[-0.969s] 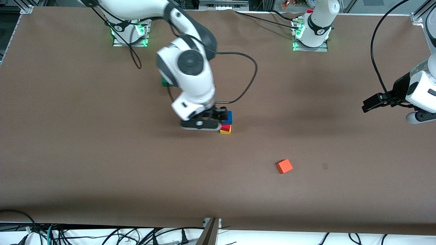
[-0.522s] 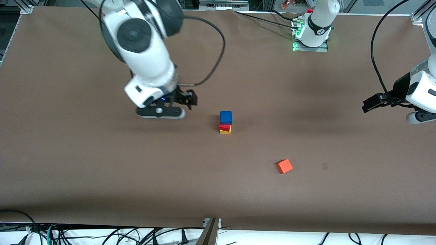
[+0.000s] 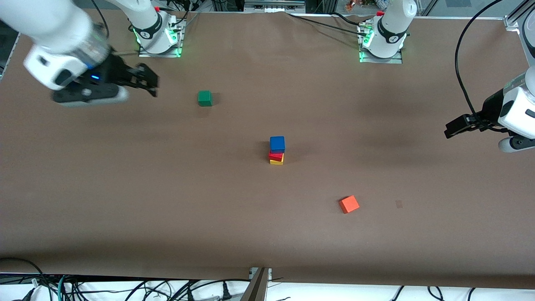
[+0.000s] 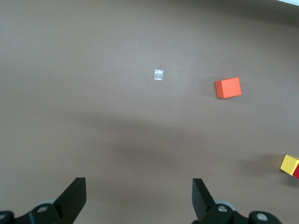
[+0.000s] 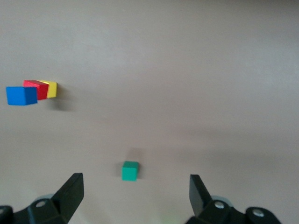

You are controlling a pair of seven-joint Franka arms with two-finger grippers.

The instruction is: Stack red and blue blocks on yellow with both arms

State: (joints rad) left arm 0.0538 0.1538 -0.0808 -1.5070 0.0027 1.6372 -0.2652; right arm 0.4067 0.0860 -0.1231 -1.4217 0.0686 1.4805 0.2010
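In the middle of the table stands a stack: the blue block (image 3: 277,144) on the red block (image 3: 276,156) on the yellow cube (image 3: 276,161). The right wrist view shows the same blue (image 5: 21,95), red (image 5: 36,88) and yellow (image 5: 52,89) pieces. My right gripper (image 3: 148,81) hangs open and empty over the right arm's end of the table, well away from the stack. The left gripper (image 3: 453,127) waits open and empty over the left arm's end. From the left wrist, the yellow cube (image 4: 289,164) and a bit of the red block show at the picture's edge.
A green cube (image 3: 204,98) lies toward the right arm's base, farther from the front camera than the stack. An orange cube (image 3: 348,204) lies nearer to the front camera, toward the left arm's end. A small pale mark (image 3: 398,204) is beside it.
The right gripper has pulled away from the stack and swung up toward its own end of the table, with the blue block left on the red one. The left arm has not moved.
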